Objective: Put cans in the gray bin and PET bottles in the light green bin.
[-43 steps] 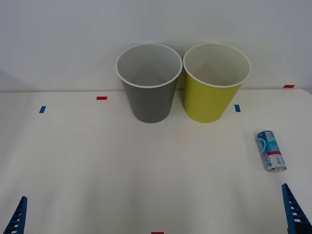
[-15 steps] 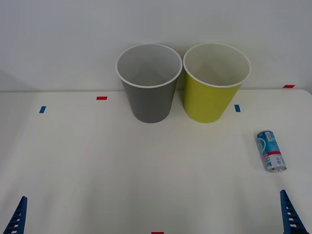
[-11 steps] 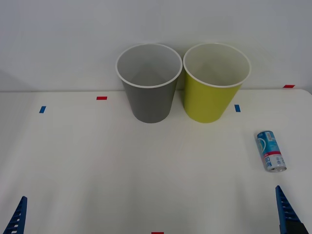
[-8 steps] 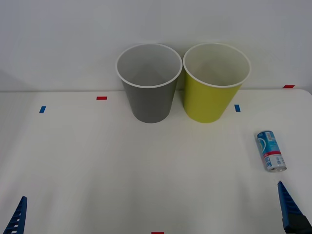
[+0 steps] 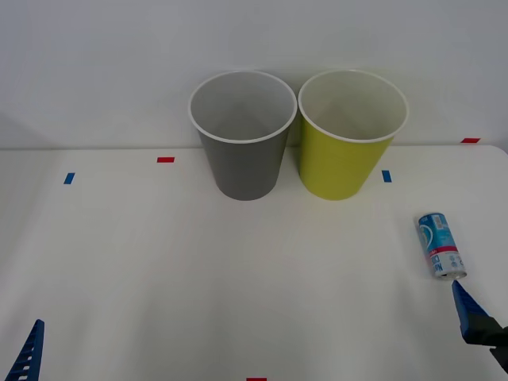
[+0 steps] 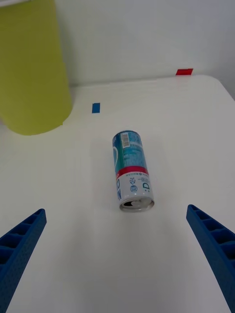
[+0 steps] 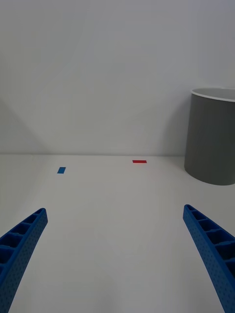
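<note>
The right claw (image 6: 117, 264) gapes wide, empty, with the can (image 6: 130, 169) lying on its side just ahead between its fingers. Probably light, thin-walled and slick: pinch across its middle. Left claw (image 7: 115, 264) waits open.

Gray bin (image 5: 243, 163) and yellow-green bin (image 5: 343, 163) — both white-rimmed; can (image 5: 440, 244) light blue, red-banded, silver-ended.

White table (image 5: 159, 262) against a plain white wall (image 5: 95, 63), small red tape marks (image 5: 165, 159) and blue tape marks (image 5: 69, 178) stuck across its top.
</note>
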Available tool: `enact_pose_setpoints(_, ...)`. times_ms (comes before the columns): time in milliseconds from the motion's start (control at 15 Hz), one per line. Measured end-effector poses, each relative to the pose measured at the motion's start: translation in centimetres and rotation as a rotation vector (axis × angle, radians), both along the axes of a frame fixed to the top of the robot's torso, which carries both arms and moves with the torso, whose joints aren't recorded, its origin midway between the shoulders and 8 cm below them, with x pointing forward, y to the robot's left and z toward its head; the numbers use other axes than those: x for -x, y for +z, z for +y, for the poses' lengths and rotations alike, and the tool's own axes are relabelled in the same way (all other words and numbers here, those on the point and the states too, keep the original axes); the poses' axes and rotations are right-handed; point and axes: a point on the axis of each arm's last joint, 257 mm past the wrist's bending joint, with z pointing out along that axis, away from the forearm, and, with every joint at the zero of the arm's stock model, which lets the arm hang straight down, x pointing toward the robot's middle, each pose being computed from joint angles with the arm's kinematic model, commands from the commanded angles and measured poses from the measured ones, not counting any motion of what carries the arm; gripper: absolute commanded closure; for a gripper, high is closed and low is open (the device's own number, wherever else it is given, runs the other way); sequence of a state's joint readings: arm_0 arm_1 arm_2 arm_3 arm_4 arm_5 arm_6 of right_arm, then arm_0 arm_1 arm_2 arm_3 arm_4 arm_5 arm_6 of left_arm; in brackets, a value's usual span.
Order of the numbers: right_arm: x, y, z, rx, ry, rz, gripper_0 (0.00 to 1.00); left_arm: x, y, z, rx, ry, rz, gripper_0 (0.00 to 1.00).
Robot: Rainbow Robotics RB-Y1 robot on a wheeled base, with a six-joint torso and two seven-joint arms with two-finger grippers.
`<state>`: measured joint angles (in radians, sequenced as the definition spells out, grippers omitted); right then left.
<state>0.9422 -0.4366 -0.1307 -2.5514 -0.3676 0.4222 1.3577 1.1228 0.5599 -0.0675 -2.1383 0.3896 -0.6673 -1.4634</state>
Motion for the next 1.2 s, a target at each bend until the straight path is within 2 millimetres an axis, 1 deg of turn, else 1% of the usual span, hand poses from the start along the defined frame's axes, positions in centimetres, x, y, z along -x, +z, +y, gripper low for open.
enact_pose_setpoints(200,-1.7,0.5,-0.1,-0.009,-0.023,0.053,0.00,0.0,0.0,0.0,0.000,0.000,0.000,0.05)
enact_pose_setpoints(733,-4.4,-0.5,-0.1,0.067,-0.040,0.267,0.00,0.0,0.0,0.0,0.000,0.000,0.000,0.05)
enact_pose_setpoints(867,-5.5,-0.6,0.4,0.088,-0.021,0.315,0.00,0.0,0.0,0.0,0.000,0.000,0.000,0.05)
enact_pose_setpoints(1000,-6.6,-1.3,0.8,0.105,0.009,0.360,0.00,0.0,0.0,0.0,0.000,0.000,0.000,0.05)
enact_pose_setpoints(1200,-7.7,-1.8,1.8,0.055,0.067,0.426,0.00,0.0,0.0,0.0,0.000,0.000,0.000,0.05)
